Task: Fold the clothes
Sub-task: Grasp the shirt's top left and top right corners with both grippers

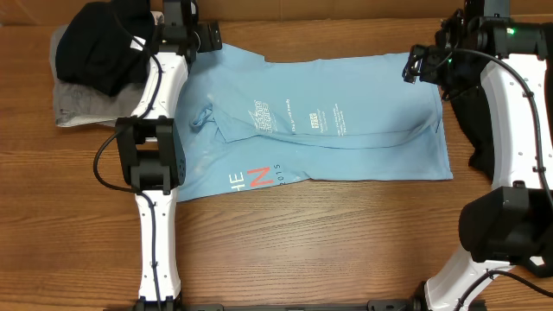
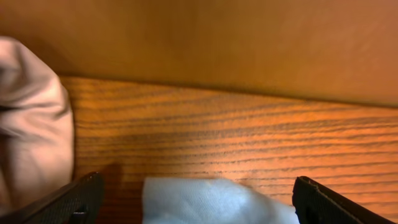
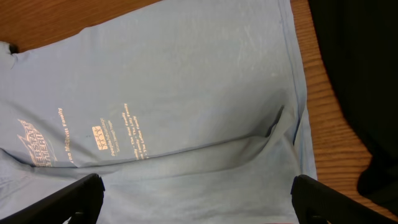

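My left arm (image 1: 154, 216) rises from the near edge of the table (image 1: 328, 250), bends at the elbow, and extends to the far edge, left of centre. There my left gripper (image 1: 206, 36) is positioned with its fingers (image 2: 74, 199) spread wide and gripping nothing. My right arm (image 1: 518, 112) stands along the right edge, folded at the elbow, with the wrist turned inward near the far edge. My right gripper (image 1: 415, 65) points down and to the left, its fingers (image 3: 71, 199) fully parted and unloaded.
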